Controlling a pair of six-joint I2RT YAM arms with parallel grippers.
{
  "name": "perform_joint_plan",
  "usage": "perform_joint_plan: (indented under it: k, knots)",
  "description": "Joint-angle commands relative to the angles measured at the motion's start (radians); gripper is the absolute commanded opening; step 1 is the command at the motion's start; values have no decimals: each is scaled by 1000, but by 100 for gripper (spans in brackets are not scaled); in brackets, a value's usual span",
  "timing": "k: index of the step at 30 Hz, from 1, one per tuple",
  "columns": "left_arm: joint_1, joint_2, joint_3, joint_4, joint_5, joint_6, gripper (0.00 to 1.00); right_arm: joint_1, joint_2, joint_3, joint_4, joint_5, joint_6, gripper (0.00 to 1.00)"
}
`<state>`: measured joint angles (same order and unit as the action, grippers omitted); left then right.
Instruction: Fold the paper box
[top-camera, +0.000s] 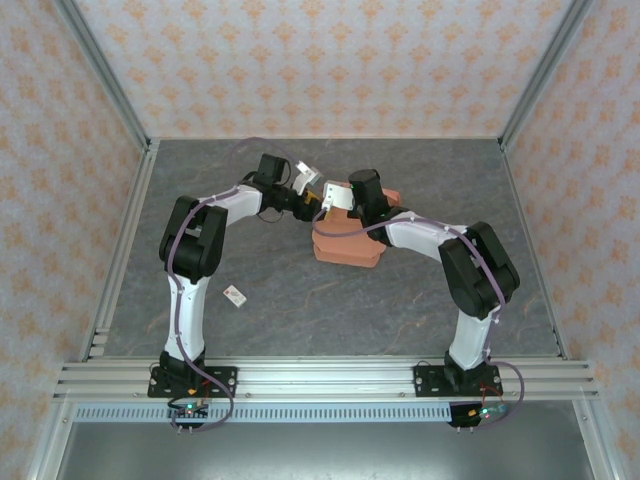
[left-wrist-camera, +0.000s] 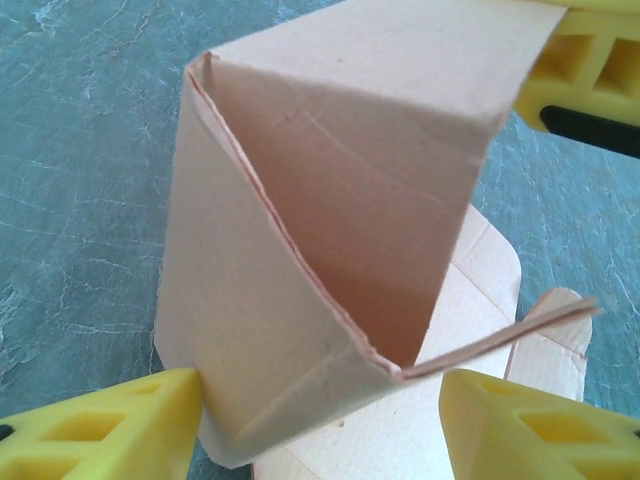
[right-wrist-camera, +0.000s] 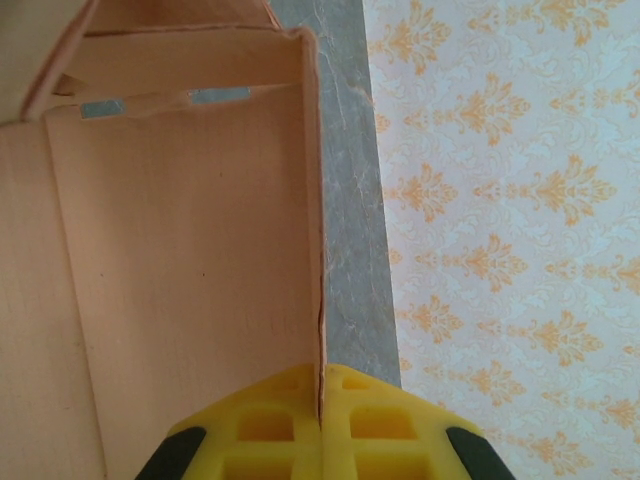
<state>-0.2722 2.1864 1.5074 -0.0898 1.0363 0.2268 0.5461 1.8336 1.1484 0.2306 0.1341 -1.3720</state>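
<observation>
The right gripper (right-wrist-camera: 321, 385) is clenched on a wall of the one salmon-orange thin cardboard paper box (right-wrist-camera: 180, 250). The left gripper (left-wrist-camera: 320, 405) is released, spread astride its folded corner and touching one side.

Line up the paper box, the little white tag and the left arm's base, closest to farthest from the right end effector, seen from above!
1. The paper box, mid-table, pinched by the right end effector.
2. The little white tag, lying front-left.
3. The left arm's base, at the near-left edge.
</observation>
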Motion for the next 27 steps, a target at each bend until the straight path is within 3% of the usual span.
perform_joint_plan:
  k: [1,7,17,27]
  knots:
    - [5,-22,15,14,11,-10,62,-1,-10,29,-14,-12,19,0]
    - [-2,-19,-23,141,-40,-96,56,-1,-22,23,-14,-37,55,0]
    - [-23,-15,-34,206,-112,-154,49,-1,-42,23,-19,-78,102,0]
    - [-36,-29,-64,271,-279,-233,50,-1,-71,5,-45,-130,103,0]
